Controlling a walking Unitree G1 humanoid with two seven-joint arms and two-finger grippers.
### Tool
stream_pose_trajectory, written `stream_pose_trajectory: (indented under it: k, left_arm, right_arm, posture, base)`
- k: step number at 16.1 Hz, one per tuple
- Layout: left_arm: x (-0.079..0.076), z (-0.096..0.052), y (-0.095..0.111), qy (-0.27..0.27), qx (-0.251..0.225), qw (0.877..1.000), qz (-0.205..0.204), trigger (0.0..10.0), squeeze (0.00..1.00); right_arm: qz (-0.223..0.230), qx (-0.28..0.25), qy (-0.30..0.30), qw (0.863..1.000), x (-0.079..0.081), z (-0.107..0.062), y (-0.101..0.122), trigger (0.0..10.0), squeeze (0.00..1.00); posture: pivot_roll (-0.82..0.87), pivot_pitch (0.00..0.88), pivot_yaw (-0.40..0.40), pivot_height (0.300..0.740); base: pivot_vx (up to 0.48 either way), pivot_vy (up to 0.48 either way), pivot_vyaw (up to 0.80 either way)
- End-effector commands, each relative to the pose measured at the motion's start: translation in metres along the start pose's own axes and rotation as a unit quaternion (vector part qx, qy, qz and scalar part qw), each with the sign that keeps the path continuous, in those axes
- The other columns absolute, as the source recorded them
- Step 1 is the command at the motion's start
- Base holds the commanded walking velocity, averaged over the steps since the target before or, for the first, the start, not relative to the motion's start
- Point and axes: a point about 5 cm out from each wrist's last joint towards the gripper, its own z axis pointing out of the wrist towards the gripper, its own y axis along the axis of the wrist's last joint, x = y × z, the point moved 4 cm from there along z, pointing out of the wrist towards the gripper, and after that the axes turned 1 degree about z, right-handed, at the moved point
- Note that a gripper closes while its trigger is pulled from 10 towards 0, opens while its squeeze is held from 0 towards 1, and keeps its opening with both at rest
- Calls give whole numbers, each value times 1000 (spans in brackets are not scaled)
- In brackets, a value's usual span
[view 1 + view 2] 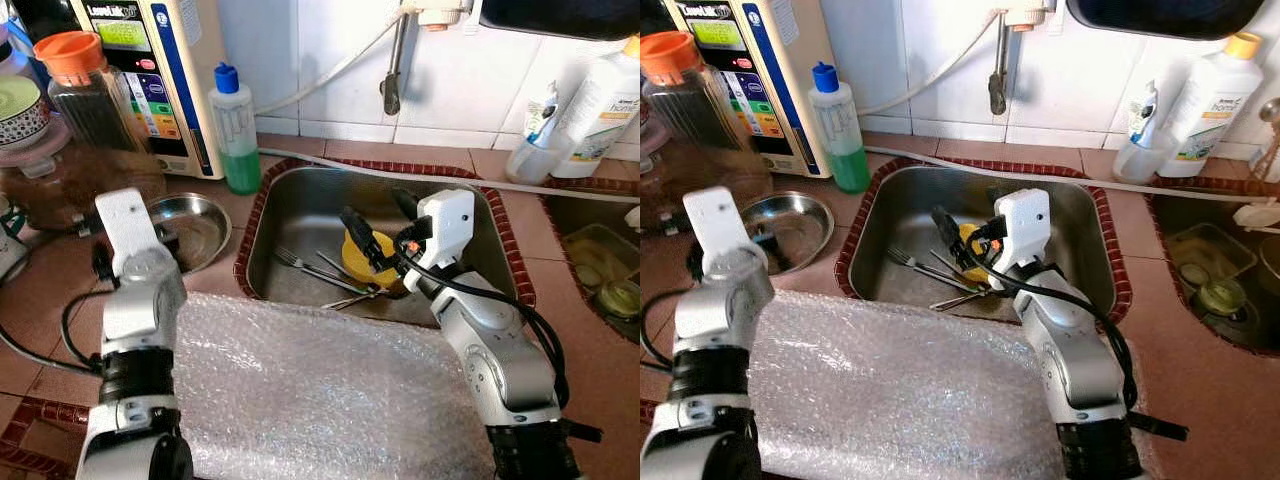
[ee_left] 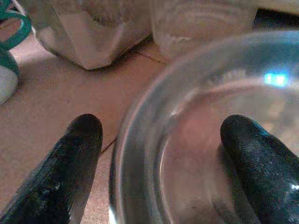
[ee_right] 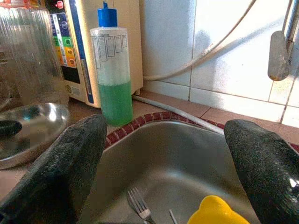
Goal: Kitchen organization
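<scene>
A sheet of bubble wrap (image 1: 310,395) lay spread over the counter (image 1: 590,350) at its near edge, between the robot's two silver arms. Just beyond it, toward the counter's left side, the left gripper (image 2: 161,140) reached to a shallow steel bowl (image 1: 195,228); its fingers (image 2: 70,163) were spread apart and straddled the bowl's rim, one outside on the counter and one inside the bowl, not closed on it. Beside the bowl, in the middle of the counter, sat the steel sink (image 1: 300,205) with its dark red patterned border. The right gripper (image 1: 385,235) hung over the sink basin, fingers (image 3: 56,172) parted wide and holding nothing. Below it on the sink floor lay a yellow object (image 1: 362,258), with a fork (image 1: 305,265) and other cutlery beside it at the sink's near side. Farther back, by the sink's far left corner, stood a bottle of green liquid (image 1: 237,130) with a blue cap, next to a cream appliance (image 1: 160,70) against the tiled wall. Clear jars (image 1: 85,95), one with an orange lid, stood along the counter's far left edge. A tap (image 1: 395,65) hung from the wall above the sink, and a white bottle (image 1: 600,105) stood at the far right.
</scene>
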Motion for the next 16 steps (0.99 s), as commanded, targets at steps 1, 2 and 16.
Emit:
stream_pose_trajectory:
  k: [1, 2, 16]
  left_arm:
    - [5, -1, 3, 4, -5, 1000, -1, 10000, 0]
    - [3, -1, 1, -5, 6, 1000, -5, 10000, 0]
    - [16, 1, -3, 9, 25, 999, -32, 10000, 0]
  right_arm:
    - [-4, -4, 8, 1000, 2, 2, 4, 10000, 290]
    - [-5, -4, 9, 1000, 2, 2, 4, 10000, 286]
    - [8, -23, 119, 993, 35, 2, 16, 10000, 169]
  posture:
    - [32, 98, 47, 740]
    - [35, 99, 45, 740]
    - [47, 95, 38, 740]
  base:
    - [0, 0, 0]
    - [0, 0, 0]
    - [0, 0, 171]
